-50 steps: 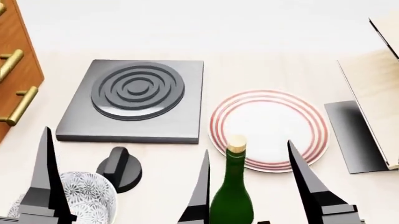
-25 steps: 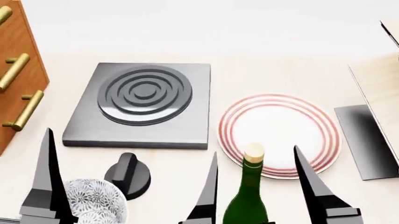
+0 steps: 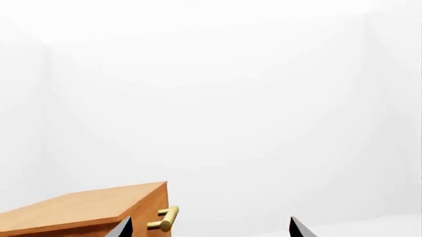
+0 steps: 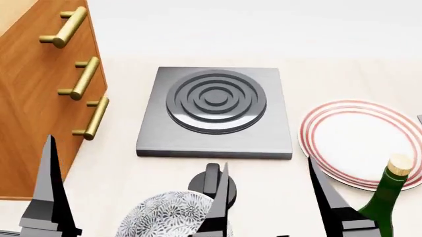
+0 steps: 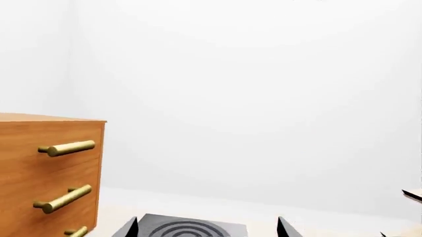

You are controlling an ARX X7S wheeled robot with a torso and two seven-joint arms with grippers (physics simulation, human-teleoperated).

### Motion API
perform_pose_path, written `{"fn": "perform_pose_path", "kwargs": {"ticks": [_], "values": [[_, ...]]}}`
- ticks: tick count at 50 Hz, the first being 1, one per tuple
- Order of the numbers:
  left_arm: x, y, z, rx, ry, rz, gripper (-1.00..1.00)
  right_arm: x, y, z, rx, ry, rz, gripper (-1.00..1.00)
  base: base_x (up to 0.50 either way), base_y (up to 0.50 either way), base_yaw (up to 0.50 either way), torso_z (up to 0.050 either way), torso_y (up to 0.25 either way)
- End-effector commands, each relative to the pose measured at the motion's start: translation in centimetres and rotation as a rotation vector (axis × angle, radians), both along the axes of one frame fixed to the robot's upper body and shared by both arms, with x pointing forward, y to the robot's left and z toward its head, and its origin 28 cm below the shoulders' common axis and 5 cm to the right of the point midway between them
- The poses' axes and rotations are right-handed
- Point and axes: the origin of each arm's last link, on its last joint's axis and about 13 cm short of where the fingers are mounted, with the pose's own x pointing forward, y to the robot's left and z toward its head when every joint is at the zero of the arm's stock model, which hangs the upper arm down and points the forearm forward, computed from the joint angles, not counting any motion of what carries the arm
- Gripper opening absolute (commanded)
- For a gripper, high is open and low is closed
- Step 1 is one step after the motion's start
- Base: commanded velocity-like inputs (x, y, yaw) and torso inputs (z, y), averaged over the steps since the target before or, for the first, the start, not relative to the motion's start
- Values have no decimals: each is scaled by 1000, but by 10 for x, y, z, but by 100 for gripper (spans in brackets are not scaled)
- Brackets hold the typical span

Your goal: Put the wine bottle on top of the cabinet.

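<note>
The wine bottle (image 4: 384, 202), dark green with a tan cork, stands at the lower right of the head view, in front of the striped plate. It is outside my right gripper (image 4: 268, 163), just right of the right-hand finger (image 4: 326, 192). That gripper is open and holds nothing. The reddish-brown cabinet (image 4: 39, 98) with brass handles rises at the left, also visible in the right wrist view (image 5: 46, 173) and the left wrist view (image 3: 79, 210). My left gripper (image 3: 209, 232) is open and empty, with one finger (image 4: 49, 187) in the head view. Neither wrist view shows the bottle.
A grey hob plate (image 4: 214, 111) with raised rings lies in the middle of the pale table. A red-ringed white plate (image 4: 349, 143) lies to its right. A patterned bowl (image 4: 171, 219) and a black knob (image 4: 209, 180) sit at the front.
The head view has swung left: the cabinet fills more of the left side, while hob, plate and bottle slid right. The bottle, earlier between my right fingers, now stands outside them.
</note>
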Motion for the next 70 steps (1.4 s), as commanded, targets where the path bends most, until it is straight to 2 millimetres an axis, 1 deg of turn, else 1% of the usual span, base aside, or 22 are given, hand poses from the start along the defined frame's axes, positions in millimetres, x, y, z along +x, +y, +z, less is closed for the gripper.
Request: {"fn": "perform_pose_path", "kwargs": {"ticks": [1,9,14,20,25,27,29,37,38,44,54,59,66,70], "values": [[0,-1,0,-7,-4,-10,100,1,-2,1,16,-9,-8,100,0,0,0,0,0],[0,-1,0,-4,0,-11,100,1,-3,1,5,-7,-16,100,0,0,0,0,0],[0,-2,1,-1,-5,-13,100,-1,-4,8,-4,-28,-32,100,0,0,0,0,0],[-1,-4,0,1,-5,-20,100,-3,-7,8,-11,-28,-52,100,0,0,0,0,0],[-1,-2,0,-3,-10,-20,100,2,-13,22,-40,-52,-84,100,0,0,0,0,0],[0,-1,1,-6,-15,-14,100,5,-17,31,-59,-65,-99,100,0,0,0,0,0],[0,-1,1,-7,-19,-15,100,10,-23,36,-73,-71,-124,100,0,0,0,0,0],[-1,-1,1,-8,-19,-15,100,21,-44,47,-81,-74,-212,100,0,0,0,0,0],[-1,-1,1,-10,-22,-15,100,24,-49,47,-79,-71,-233,100,0,0,0,0,0],[0,1,2,-11,-26,-7,100,32,-61,40,-70,-42,-288,100,0,0,0,0,0],[-1,-1,1,-8,-22,-11,100,41,-77,25,-51,4,-359,100,0,0,0,0,0],[-1,-1,1,-7,-21,-9,100,45,-81,16,-46,29,-378,100,0,0,0,0,0],[0,0,2,-8,-22,-10,100,50,-81,9,-43,53,-381,100,0,0,0,0,0],[-1,0,1,-10,-23,-10,100,53,-81,-1,-37,70,-385,100,0,0,0,0,0]]}}
